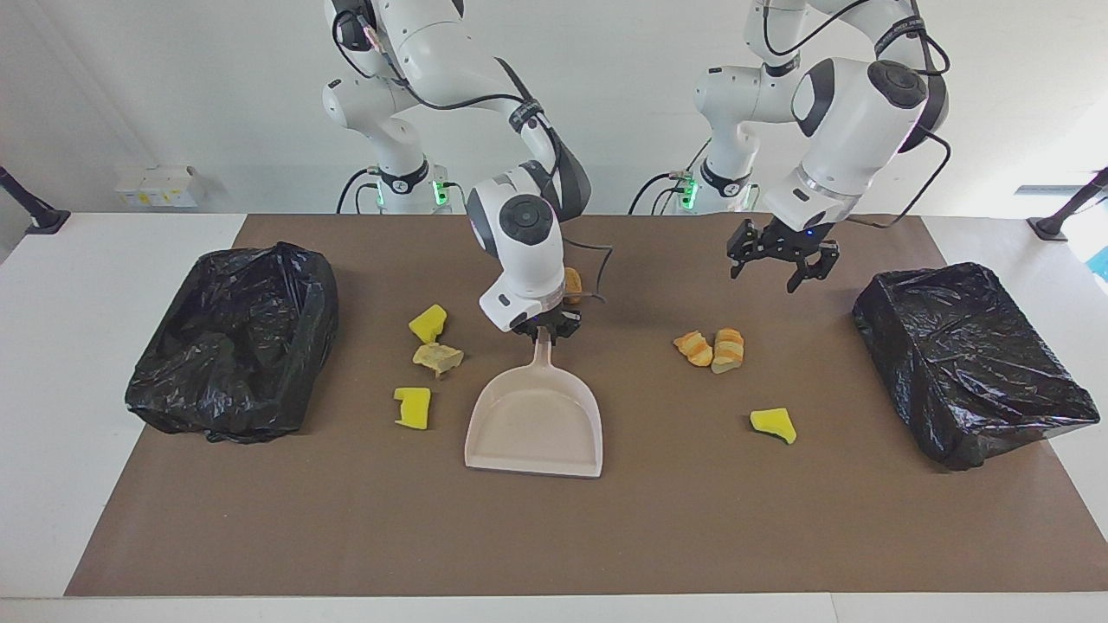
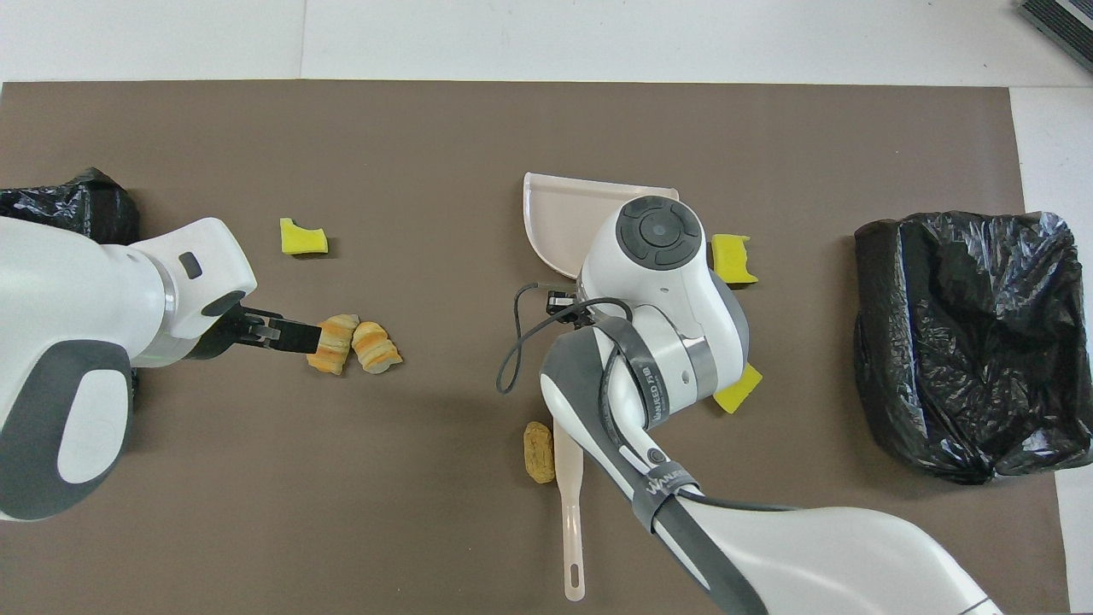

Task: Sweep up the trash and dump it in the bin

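A: How far along is the sweeping?

B: Barely begun, I'd judge. All 7 pieces of trash lie on the brown table [image 1: 606, 536], none in the pan and none that I can see in either bin.

A: Take me across, from the right arm's end.

B: First a black bag-lined bin [image 1: 234, 337]. Then 3 pieces close together: a bright yellow foam chunk [image 1: 428, 323], a pale beige lump [image 1: 438, 356] and a second yellow foam chunk [image 1: 413, 406]. Beside them lies the empty beige plastic dustpan [image 1: 537, 424], its handle pointing at the robots.

A: And the right tool?

B: The right tool [image 1: 544, 330] is down at the tip of that handle; it grips it. Nearer the robots lie 1 orange-brown bread-like chunk [image 2: 538, 453] and, just beside it, the beige long-handled brush [image 2: 570, 512], untouched.

A: Further along?

B: 2 orange-brown bread-like chunks [image 1: 711, 349] touching each other, then a third yellow foam chunk [image 1: 773, 425], farther from the robots. The left tool [image 1: 783, 264] hangs spread wide and empty, over the table beside those 2. Last, a second black bag-lined bin [image 1: 969, 363].

A: So what's left?

B: Gathering, lifting and dumping, all of it.
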